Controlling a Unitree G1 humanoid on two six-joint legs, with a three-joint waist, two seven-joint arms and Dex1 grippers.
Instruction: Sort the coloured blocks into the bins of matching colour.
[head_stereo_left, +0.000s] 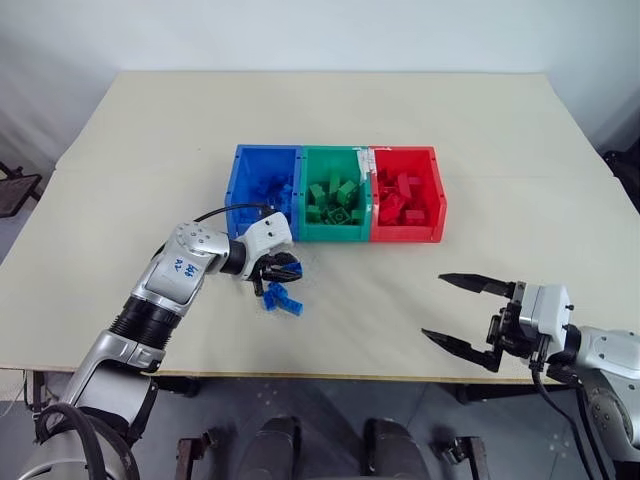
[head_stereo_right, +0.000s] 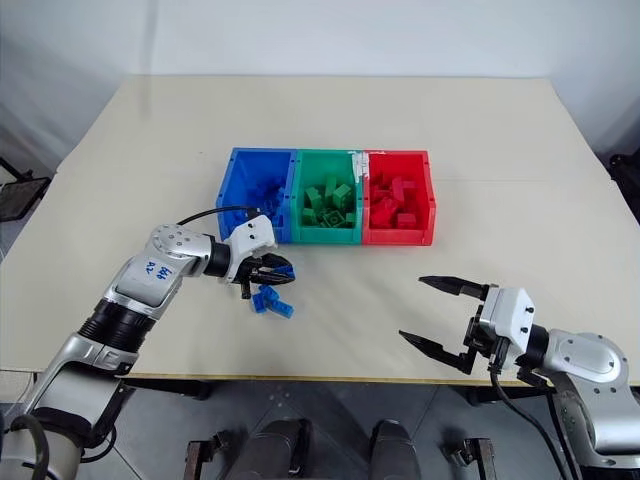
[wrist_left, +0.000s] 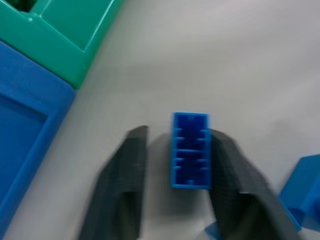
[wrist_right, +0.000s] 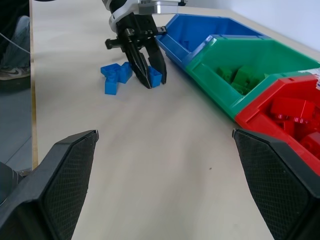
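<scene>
Blue brick (wrist_left: 190, 149) sits between the fingers of the left end effector (wrist_right: 148, 70), hollow underside up toward the wrist camera. One finger (wrist_left: 235, 170) presses its side; the other shows a thin gap in the left wrist view, yet the jaws are drawn narrow, so read as still closing on the brick, low at the table (head_stereo_left: 420, 130).

Loose blue bricks (head_stereo_left: 283, 298) lie just beside the one between the fingers. Bins (head_stereo_left: 338, 193) stand close behind in a row: blue, green, red, each already holding matching pieces.

Right end effector (head_stereo_left: 468, 312) hangs wide and empty over the near right of the table, well apart from everything.

Risks, as judged:
- Grip looks off-centre; the brick may twist or slip on lifting, dropping back among the loose ones.
- Green bin adjoins the blue; a short drift sideways would put the brick in the wrong one.
- Low carry could catch the blue bin's front wall.
</scene>
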